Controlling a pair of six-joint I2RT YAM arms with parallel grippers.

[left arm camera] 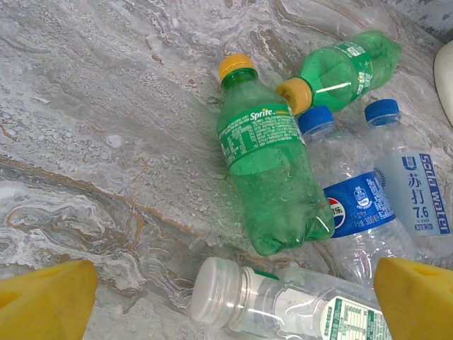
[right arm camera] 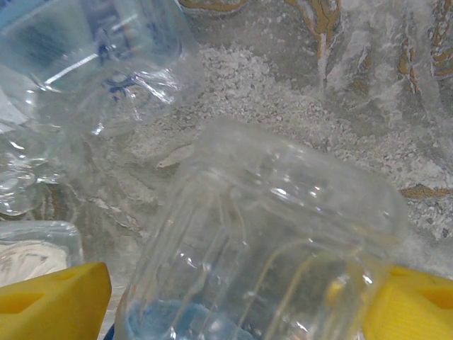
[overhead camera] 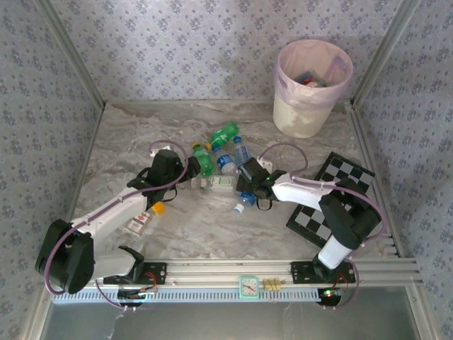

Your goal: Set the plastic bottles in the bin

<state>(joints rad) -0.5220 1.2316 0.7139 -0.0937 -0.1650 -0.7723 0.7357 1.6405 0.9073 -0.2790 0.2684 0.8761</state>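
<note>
Few bottles (overhead camera: 310, 78) inside pink-lined bin (overhead camera: 301, 117), loose bottles (overhead camera: 204, 160) across table (overhead camera: 212, 234)

Seven bottles lay loose on the table - two green bottles (overhead camera: 225, 133) (overhead camera: 203, 159) with yellow caps, three blue-capped bottles (overhead camera: 225, 161) (overhead camera: 242, 150) (overhead camera: 244, 200) of clear plastic, and two pale-labelled bottles (overhead camera: 212, 183) (overhead camera: 141, 224), one of them half hidden under an arm. There was one bin (overhead camera: 301, 117), and the bottles inside it were too jumbled to count. Besides these there was one checkerboard (overhead camera: 345, 172) and there were two arms (overhead camera: 113, 209) (overhead camera: 311, 193) - each with two yellow fingers.
</note>
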